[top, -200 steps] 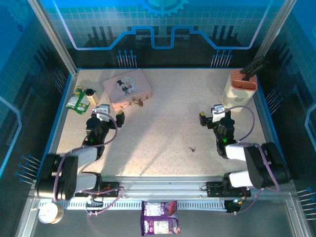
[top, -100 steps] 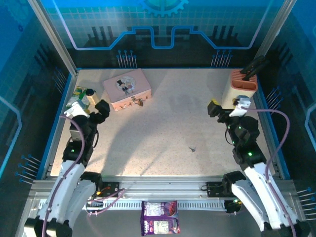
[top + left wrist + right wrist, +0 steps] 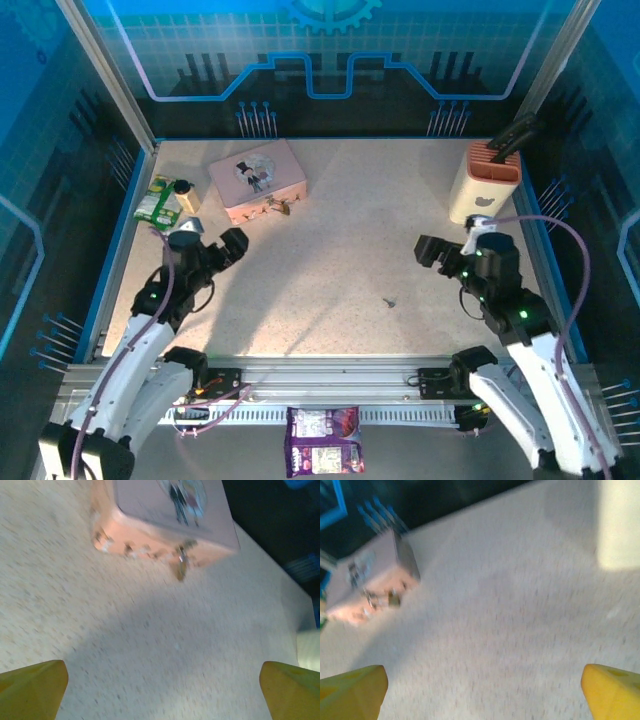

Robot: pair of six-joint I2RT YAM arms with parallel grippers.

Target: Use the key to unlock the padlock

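The padlock [image 3: 278, 206] sits against the near side of the pink tin [image 3: 258, 178] at the far left of the surface [image 3: 330, 250]. A green packet [image 3: 155, 200] and a small dark-capped bottle [image 3: 183, 189] lie just beside the tin's left end, while the key [image 3: 389, 300] lies well apart on bare surface, nearer the right arm. The left pincer [image 3: 161, 692] hangs near the tin, its yellow fingertips [image 3: 31, 690] spread wide and holding nothing, with open surface between it and the padlock. The right pincer [image 3: 481, 692] is likewise wide open and empty, beyond the key and near the cream holder [image 3: 485, 180] at the far right.
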